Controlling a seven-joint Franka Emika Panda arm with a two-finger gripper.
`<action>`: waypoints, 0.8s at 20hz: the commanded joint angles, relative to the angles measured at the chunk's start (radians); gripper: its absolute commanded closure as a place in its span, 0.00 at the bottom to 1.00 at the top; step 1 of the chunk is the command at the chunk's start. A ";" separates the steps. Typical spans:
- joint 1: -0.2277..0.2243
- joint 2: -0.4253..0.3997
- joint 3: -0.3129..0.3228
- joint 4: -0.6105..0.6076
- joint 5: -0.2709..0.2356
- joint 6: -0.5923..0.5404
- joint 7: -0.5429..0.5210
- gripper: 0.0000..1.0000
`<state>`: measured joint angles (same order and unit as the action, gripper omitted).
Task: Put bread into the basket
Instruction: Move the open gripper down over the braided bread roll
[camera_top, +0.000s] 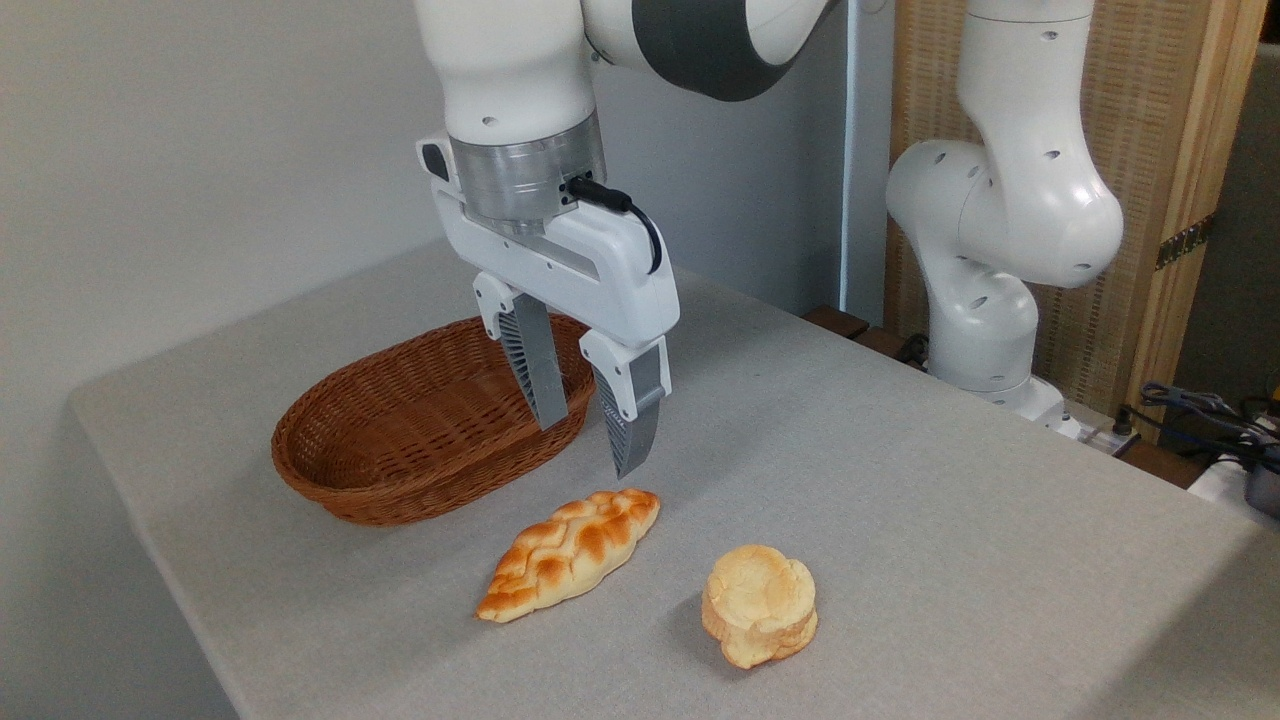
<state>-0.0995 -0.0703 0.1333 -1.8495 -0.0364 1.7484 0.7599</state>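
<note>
The bread, a braided golden-orange loaf with pointed ends, lies on the grey table in front of the basket. The reddish-brown wicker basket sits to its upper left and holds nothing that I can see. My gripper hangs open above the loaf's right end, beside the basket's right rim. Its grey fingers point down with nothing between them, and a gap remains between their tips and the loaf.
A round pale-golden flower-shaped bun rests to the right of the loaf. The arm's white base stands at the back right, with cables beyond the table's right edge. The table's left edge runs close to the basket.
</note>
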 joint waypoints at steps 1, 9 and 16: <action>-0.008 0.004 0.006 0.009 0.009 0.002 0.027 0.00; -0.011 0.046 0.006 -0.019 0.000 0.058 0.110 0.00; -0.043 0.050 0.003 -0.063 -0.002 0.089 0.116 0.00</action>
<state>-0.1107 -0.0102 0.1316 -1.8705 -0.0365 1.8082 0.8574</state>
